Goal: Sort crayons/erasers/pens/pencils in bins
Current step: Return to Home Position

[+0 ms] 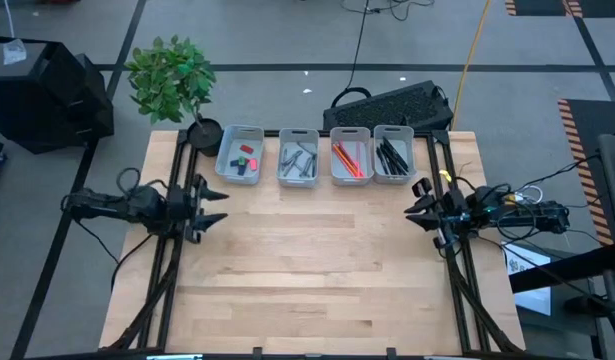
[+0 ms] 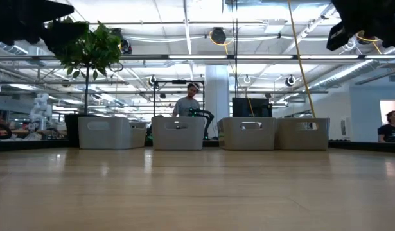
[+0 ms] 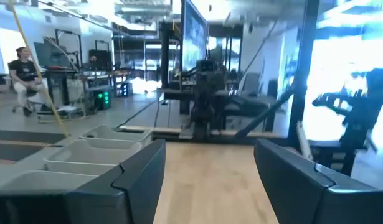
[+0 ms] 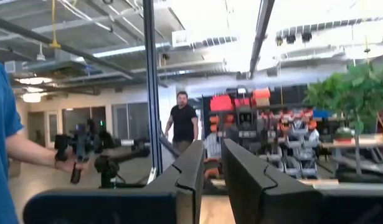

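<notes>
Sorting judged complete or near it: table (image 1: 307, 270) bare of loose items in the high view. Four bins (image 1: 316, 156) in a row along the far edge, between the two arms' frames. Erasers (image 1: 246, 156) (red, plus a darker block or two) in the leftmost bin; grey pieces in the second, orange-red sticks in the third, dark sticks in the fourth. Left gripper (image 1: 213, 207) raised at the left edge, empty, fingers wide apart in the left wrist view. Right gripper (image 1: 418, 203) raised at the right edge, empty, fingers nearly together with a thin gap. Next move, if any: confirm no stray piece outside the bins, then park both arms. Potted plant (image 1: 172, 80) at the far-left corner, clear of the work.
</notes>
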Robot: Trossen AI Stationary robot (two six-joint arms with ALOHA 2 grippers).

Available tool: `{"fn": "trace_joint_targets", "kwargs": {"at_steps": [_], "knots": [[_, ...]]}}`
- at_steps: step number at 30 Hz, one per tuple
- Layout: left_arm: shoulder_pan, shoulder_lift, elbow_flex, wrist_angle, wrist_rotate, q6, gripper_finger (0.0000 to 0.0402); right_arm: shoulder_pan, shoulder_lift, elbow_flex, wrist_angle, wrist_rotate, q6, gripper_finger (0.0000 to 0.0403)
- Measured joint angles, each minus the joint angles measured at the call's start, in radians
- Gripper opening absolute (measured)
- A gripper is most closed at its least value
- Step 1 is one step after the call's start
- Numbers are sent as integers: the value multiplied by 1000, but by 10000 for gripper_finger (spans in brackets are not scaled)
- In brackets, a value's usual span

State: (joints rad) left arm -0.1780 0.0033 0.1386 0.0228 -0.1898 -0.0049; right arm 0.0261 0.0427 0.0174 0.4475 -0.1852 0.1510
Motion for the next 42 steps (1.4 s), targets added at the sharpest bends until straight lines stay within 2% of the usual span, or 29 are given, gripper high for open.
{"fn": "trace_joint_targets", "kwargs": {"at_steps": [5,9,11,13,18,23,29,34,38,42], "knots": [[0,0,-130,194,65,-43,250,0,-1,-1,15,0,-6,51],[1,10,-129,167,184,-22,250,0,-1,-2,-3,-1,-31,51],[4,9,-129,209,262,-22,250,0,0,-2,-7,-1,-46,51],[12,9,-128,235,294,-7,250,0,0,-2,-5,-1,-63,51],[63,9,-128,189,195,-30,250,0,1,-2,-19,2,-167,51],[80,9,-128,50,247,-60,250,0,3,-2,-108,3,-219,51],[85,9,-127,-3,143,-39,250,0,2,-2,-139,3,-105,51],[99,9,-127,-6,146,-30,250,0,2,-2,-250,9,-52,51],[100,9,-127,-4,121,-19,250,0,2,-2,-340,33,61,51],[100,9,-127,1,115,-27,250,0,2,-2,-363,30,87,51]]}}
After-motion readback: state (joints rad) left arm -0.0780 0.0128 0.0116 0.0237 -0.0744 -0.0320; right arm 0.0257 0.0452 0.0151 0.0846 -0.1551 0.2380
